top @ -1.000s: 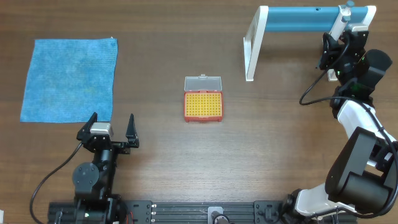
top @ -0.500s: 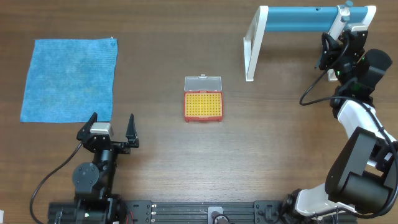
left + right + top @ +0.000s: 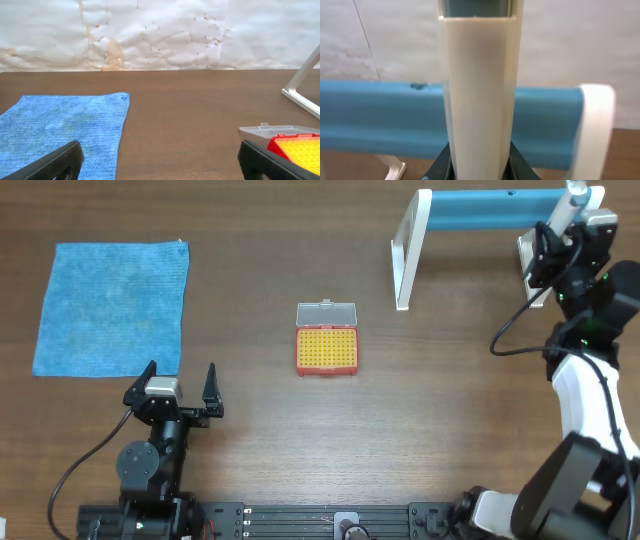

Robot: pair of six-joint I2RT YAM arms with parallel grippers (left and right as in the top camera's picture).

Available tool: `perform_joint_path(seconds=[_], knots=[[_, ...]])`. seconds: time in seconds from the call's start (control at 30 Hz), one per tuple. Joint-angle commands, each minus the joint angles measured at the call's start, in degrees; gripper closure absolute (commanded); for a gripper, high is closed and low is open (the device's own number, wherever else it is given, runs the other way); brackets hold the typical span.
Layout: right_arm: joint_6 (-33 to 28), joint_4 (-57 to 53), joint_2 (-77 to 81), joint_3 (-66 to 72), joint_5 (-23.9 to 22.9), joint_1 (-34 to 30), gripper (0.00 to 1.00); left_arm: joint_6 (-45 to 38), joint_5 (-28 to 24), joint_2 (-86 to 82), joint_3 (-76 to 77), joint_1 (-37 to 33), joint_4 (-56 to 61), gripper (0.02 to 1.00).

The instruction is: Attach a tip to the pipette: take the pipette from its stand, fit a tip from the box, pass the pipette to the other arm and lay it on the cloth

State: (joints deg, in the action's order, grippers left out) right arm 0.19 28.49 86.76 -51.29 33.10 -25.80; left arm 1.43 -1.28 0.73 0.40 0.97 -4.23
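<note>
Right wrist view: right end effector [image 3: 480, 169] clamped on pipette [image 3: 480, 90]; top view: left end effector [image 3: 181, 372] apart.

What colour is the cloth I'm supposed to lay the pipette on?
Blue. The cloth shows best in the top view.

Pipette [image 3: 480, 90]: both ends run past picture edges in right wrist view. Right fingers [image 3: 520, 172]: only dark slivers visible, pressed on either side of pipette. Stand [image 3: 380, 120]: bar partly hidden behind pipette. Top view, 1 o'clock: right gripper [image 3: 550, 255] covers part of pipette. Tip box [image 3: 295, 145], cloth [image 3: 60, 130]: cut by edge in left wrist view. Tips too small to count.
</note>
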Motion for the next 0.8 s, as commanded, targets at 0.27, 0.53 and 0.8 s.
perform_joint_path(seconds=[0.27, 0.53, 0.8], knots=[[10.0, -1.2, -15.2, -0.1, 15.6, 3.5, 0.921, 0.5, 0.8, -0.4, -0.1, 0.2, -0.3, 0.023], [19.7, 0.8, -16.4, 2.8, 15.6, 21.4, 0.923, 0.5, 0.8, -0.4, -0.1, 0.2, -0.3, 0.023], [5.7, 10.7, -15.7, 11.2, 15.6, 39.3, 0.923, 0.5, 0.8, -0.4, -0.1, 0.2, -0.3, 0.023]])
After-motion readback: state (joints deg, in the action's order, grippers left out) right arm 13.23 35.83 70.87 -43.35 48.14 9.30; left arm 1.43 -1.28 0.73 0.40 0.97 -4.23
